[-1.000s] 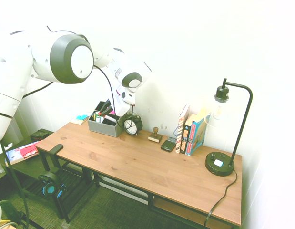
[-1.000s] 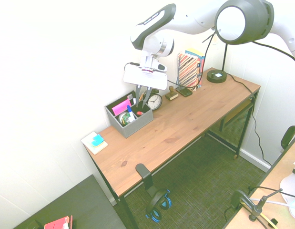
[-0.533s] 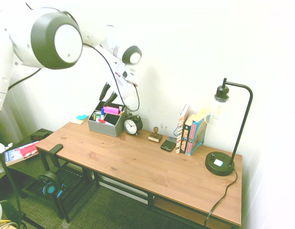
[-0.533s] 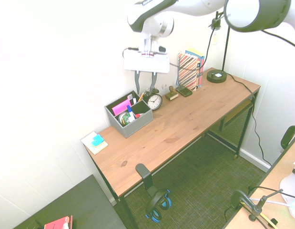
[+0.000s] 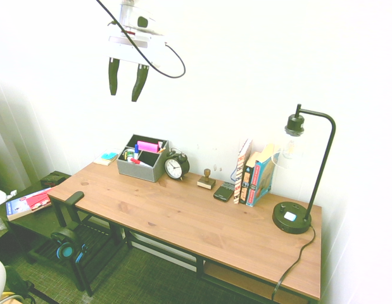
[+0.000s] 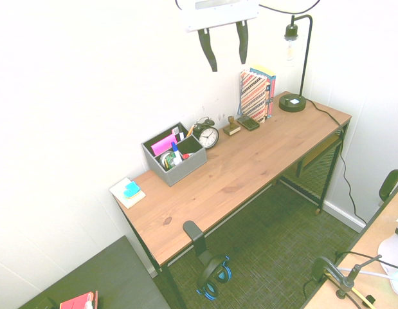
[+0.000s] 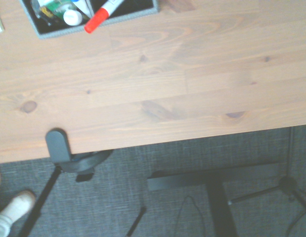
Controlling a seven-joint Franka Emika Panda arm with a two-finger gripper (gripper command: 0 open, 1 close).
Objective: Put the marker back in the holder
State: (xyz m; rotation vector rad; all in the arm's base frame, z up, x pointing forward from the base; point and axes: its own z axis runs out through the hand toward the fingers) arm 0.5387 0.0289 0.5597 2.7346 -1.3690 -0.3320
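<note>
The gripper point(image 5: 125, 81) hangs high above the desk point(image 5: 202, 221), its two fingers spread wide apart with nothing between them. In both exterior views it stands well clear of every object below.

The marker point(image 7: 103, 13) lies in the holder point(image 7: 101, 20), as the wrist view shows: its white barrel slants across a compartment and its red cap leans over the grey front wall. The resting angle suggests the wall props the capped end while the other end sits lower inside; the depth of the lower end cannot be read. In the exterior views the marker is too small to pick out among the pens.

The holder point(image 5: 142, 166) stands at the back of the desk near the wall, just beside the round black alarm clock point(image 5: 175, 166). A stamp point(image 5: 206, 180), a phone point(image 5: 223, 190), a row of books point(image 5: 254, 172) and a black desk lamp point(image 5: 297, 190) follow along the back edge, well apart from the holder.

Judgement: the task appears complete. An empty, open gripper at height is consistent with a finished release and a safe clearance over the holder
</note>
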